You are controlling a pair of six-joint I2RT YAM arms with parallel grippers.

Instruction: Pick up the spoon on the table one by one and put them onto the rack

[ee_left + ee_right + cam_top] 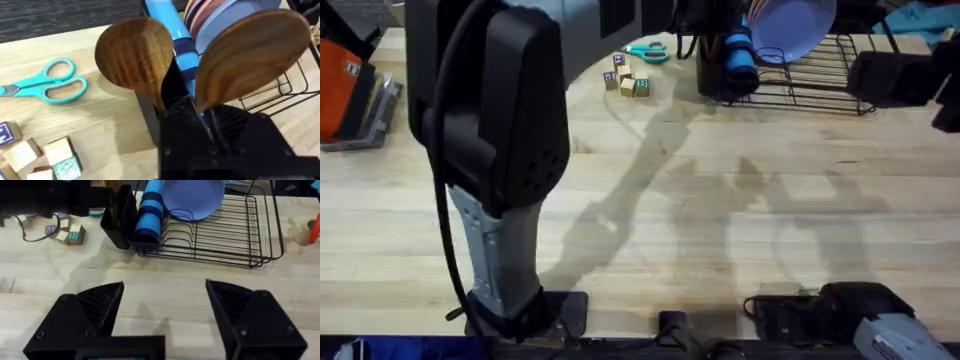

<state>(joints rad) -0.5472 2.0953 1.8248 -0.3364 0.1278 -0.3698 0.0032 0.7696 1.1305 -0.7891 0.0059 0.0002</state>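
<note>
Two brown wooden spoons stand bowl-up at the rack's dark utensil holder (146, 117). The nearer spoon (250, 55) has its handle running down between my left gripper's (207, 122) fingers, which are shut on it. The other spoon (134, 55) stands in the holder beside it. My left arm (490, 120) rises large under the overhead camera and reaches to the black wire rack (820, 80) at the back of the table (720, 200). My right gripper (165, 287) hangs open over bare table in front of the rack (225, 235), holding nothing.
A blue plate (192, 197) and a blue roll (150, 215) sit in the rack. Teal scissors (645, 52) and small wooden blocks (627, 82) lie left of the rack. An orange item (345, 80) is at the far left edge.
</note>
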